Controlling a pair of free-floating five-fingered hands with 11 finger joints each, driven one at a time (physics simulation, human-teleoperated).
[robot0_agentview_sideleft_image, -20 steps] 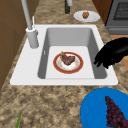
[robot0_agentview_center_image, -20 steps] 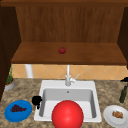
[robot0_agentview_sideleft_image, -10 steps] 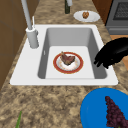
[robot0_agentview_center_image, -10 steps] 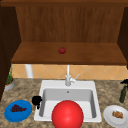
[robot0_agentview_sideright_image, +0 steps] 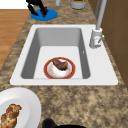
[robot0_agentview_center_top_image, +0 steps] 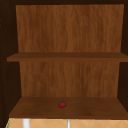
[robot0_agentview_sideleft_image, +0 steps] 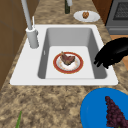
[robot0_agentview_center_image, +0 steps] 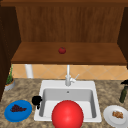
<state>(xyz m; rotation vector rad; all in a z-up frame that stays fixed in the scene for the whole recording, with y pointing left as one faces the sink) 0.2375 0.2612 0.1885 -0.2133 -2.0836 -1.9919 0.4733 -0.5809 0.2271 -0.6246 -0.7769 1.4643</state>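
As it hangs now: L hand point(robot0_agentview_center_image: 37, 100) floats over the sink point(robot0_agentview_center_image: 52, 83) at its left rim, just right of the blue plate point(robot0_agentview_center_image: 11, 116).
Fingers: L hand's are loose and drooping, nothing in them. R hand point(robot0_agentview_sideright_image: 50, 123) pokes in at the near edge of the right side view, by the white plate point(robot0_agentview_sideright_image: 27, 100); can't tell its fingers.
Blue plate: on the counter left of the sink, grapes point(robot0_agentview_center_image: 18, 108) on it, apart from the hand.
In the basin: red-rimmed plate point(robot0_agentview_sideleft_image: 78, 65) with meat point(robot0_agentview_sideleft_image: 67, 59), untouched.
Step, my read: an approach; no contact yet.
Next move calls for: lowering to one rim or the other, fingers spread wide enough to clear it, w/o knocking the grapes.
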